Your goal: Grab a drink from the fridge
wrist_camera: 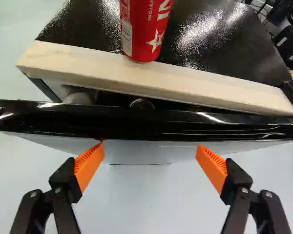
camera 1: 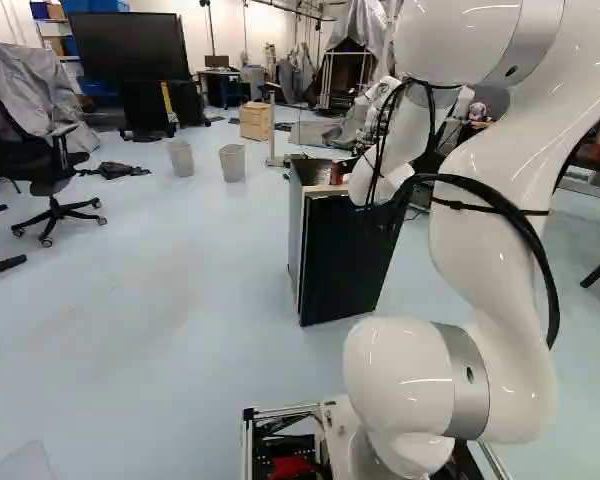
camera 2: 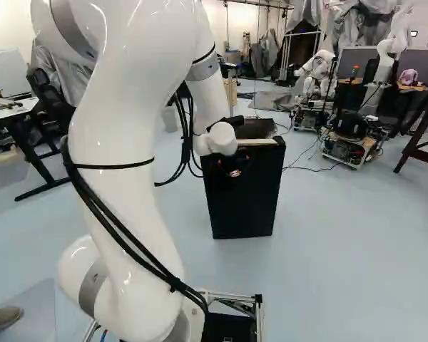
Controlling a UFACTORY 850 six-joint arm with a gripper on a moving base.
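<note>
One red, cylindrical drink can [wrist_camera: 143, 29] stands upright on the glossy black top of one boxy fridge [wrist_camera: 219, 48]. It is ahead of my claw [camera 2: 232, 172], roughly in line with the space between my two fingers, beyond the door edge and clear of my grasp. Under the can's near side runs one pale wooden strip [wrist_camera: 185, 85]. Nearer me is one shiny black door [wrist_camera: 136, 122], slightly ajar; two rounded things show in its gap, a pale one [wrist_camera: 78, 98] and a darker one [wrist_camera: 141, 104], too hidden to name. My fingers are spread wide, two orange ribbed pads [wrist_camera: 89, 163] facing each other with nothing pinched; whether their tips touch the door, I cannot tell. Farther off I count two grey bins [camera 1: 232, 163], one large black screen [camera 1: 130, 47] and one black wheeled chair [camera 1: 35, 160].
</note>
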